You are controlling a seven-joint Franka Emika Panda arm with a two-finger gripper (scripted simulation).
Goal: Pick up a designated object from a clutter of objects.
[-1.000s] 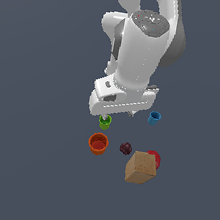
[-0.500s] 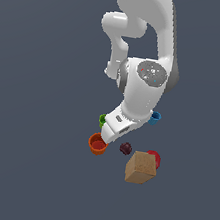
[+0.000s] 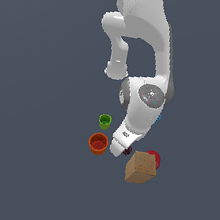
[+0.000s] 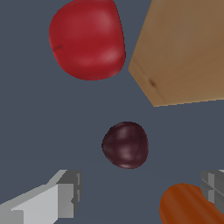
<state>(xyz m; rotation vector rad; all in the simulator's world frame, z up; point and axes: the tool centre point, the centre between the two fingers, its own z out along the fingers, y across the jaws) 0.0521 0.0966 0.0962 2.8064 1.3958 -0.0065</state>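
The small dark maroon ball (image 4: 125,145) lies on the grey floor, just ahead of the gap between my two fingertips (image 4: 65,192). My gripper (image 4: 140,188) is open and empty, low over the clutter. In the exterior view the gripper (image 3: 120,149) sits between the orange cup (image 3: 98,143) and the tan wooden cube (image 3: 141,168), and the maroon ball (image 3: 127,150) is partly hidden behind it. The brighter red ball (image 3: 153,159) (image 4: 87,38) lies beyond the maroon ball, beside the cube (image 4: 183,48).
The orange cup (image 4: 188,205) is close by one finger. A green cup (image 3: 105,121) stands behind the orange one. A blue cup (image 3: 159,118) is almost wholly hidden behind the arm. The floor is plain grey.
The arm has swung down and toward the exterior view's right. The gripper has dropped from above the green cup to floor level beside the maroon ball.
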